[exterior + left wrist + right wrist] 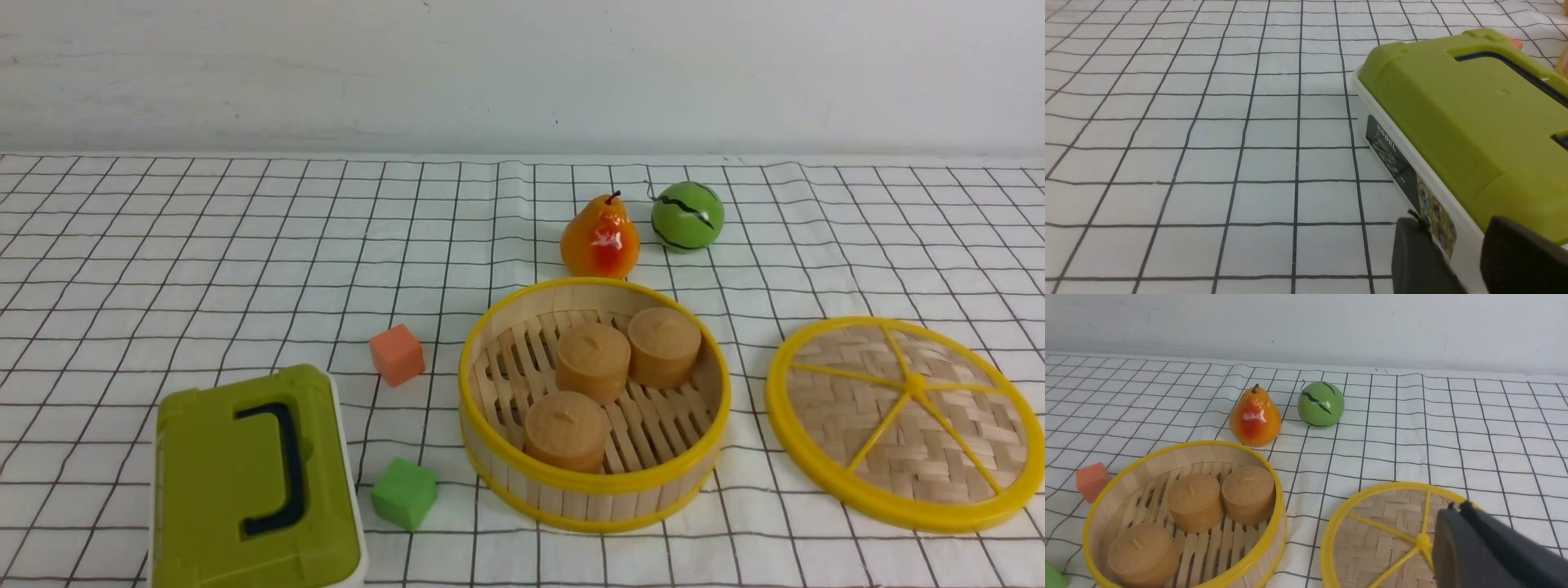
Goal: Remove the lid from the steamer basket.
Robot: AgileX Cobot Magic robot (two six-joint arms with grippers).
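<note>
The steamer basket (593, 488) stands uncovered at centre front, with three brown round cakes (593, 361) inside. It also shows in the right wrist view (1180, 451). The lid (906, 420) lies flat on the checked cloth to the right of the basket, apart from it. In the right wrist view my right gripper (1457, 508) is shut and empty, hovering over the lid (1376, 539) near its hub. In the left wrist view my left gripper (1453, 249) is open, its fingers (1414, 257) beside the green box. Neither gripper shows in the front view.
An olive-green box (249, 482) with a dark handle stands front left, seen too in the left wrist view (1461, 110). An orange cube (397, 354) and a green cube (403, 492) lie left of the basket. A pear (600, 239) and a green ball (687, 216) stand behind it.
</note>
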